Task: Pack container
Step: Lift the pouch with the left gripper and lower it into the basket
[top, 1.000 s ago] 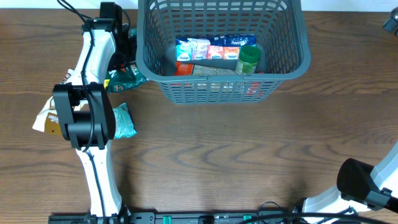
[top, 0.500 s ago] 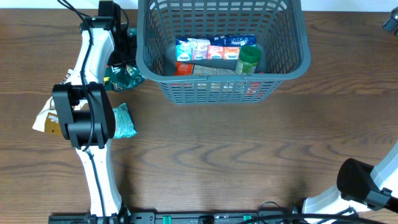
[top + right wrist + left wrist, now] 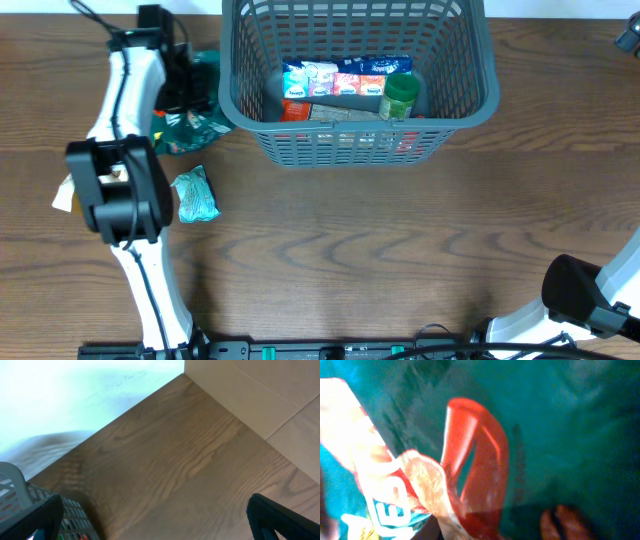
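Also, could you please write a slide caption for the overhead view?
Packing in progress: left gripper at a green bag beside the partly filled grey basket.

Left arm (image 3: 128, 100): has swung to the left, and its upper link now leans further away from the container (image 3: 228, 70).
Elbow (image 3: 115, 190): has moved left along with the arm.
Left gripper (image 3: 192, 88): has shifted slightly left.
Green snack bag (image 3: 188, 130): was a small heap just below the gripper. It is now drawn out longer, running from below the gripper up along its right side, between the gripper and the container wall.
Teal packet (image 3: 195, 195): was partly under the elbow, now shows whole just right of it.
Tan packet (image 3: 62, 195): now almost hidden beneath the elbow.
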### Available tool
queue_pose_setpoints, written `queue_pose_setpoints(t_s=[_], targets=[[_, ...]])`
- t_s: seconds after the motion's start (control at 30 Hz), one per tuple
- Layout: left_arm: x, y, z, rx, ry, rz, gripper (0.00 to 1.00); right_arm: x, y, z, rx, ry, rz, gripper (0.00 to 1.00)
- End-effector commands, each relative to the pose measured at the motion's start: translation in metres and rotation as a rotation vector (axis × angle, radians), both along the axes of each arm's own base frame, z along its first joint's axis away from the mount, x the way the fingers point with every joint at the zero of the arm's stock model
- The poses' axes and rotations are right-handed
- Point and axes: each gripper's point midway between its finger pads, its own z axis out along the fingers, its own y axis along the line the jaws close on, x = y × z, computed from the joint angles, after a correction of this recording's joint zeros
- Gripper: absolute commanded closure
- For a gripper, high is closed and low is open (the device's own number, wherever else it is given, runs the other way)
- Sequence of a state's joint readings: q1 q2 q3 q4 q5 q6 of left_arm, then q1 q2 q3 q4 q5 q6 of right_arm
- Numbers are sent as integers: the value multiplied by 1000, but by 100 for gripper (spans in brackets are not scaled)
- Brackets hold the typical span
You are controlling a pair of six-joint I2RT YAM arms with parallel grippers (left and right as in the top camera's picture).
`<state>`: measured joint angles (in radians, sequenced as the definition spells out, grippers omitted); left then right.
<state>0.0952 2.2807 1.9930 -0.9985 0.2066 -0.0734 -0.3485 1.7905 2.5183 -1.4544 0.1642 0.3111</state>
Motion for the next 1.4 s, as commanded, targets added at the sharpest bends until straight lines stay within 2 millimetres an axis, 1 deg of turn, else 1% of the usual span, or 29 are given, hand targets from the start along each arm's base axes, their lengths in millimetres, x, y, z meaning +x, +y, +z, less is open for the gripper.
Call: queue_pose_setpoints(t_s=[0.0, 0.07, 0.17, 0.27, 0.3, 0.33, 0.43, 0.57, 0.7, 0.83, 0.93, 1.0, 1.07, 1.13, 1.2, 1.37], targets=[[3, 35, 77, 45, -171, 69, 94, -4, 0, 5, 2, -17, -11, 1], [2, 44, 111, 57, -252, 88, 94, -4, 0, 5, 2, -17, -11, 1], [-2, 51, 160, 76, -370, 104, 94, -4, 0, 5, 2, -17, -11, 1], [-7, 49, 206, 91, -488, 102, 94, -4, 0, 5, 2, -17, -11, 1], [-11, 44, 224, 88, -536, 86, 94, -4, 0, 5, 2, -17, -11, 1], [-12, 40, 233, 82, -560, 74, 94, -4, 0, 5, 2, -17, -11, 1], [-19, 14, 274, 9, -677, 0, 94, -4, 0, 5, 2, -17, -11, 1], [-32, -37, 319, -108, -809, -160, 94, -4, 0, 5, 2, -17, -10, 1], [-49, -84, 359, -112, -940, -330, 94, -4, 0, 5, 2, -17, -11, 1], [-73, -130, 395, -95, -1072, -501, 94, -4, 0, 5, 2, -17, -11, 1], [-89, -158, 407, -98, -1123, -597, 94, -4, 0, 5, 2, -17, -11, 1], [-96, -175, 408, -107, -1132, -655, 94, -4, 0, 5, 2, -17, -10, 1], [-99, -188, 403, -126, -1117, -682, 94, -4, 0, 5, 2, -17, -11, 1], [-97, -198, 394, -141, -1089, -702, 94, -4, 0, 5, 2, -17, -11, 1], [-94, -207, 380, -152, -1047, -720, 94, -4, 0, 5, 2, -17, -11, 1], [-83, -230, 333, -166, -919, -788, 94, -4, 0, 5, 2, -17, -11, 1]])
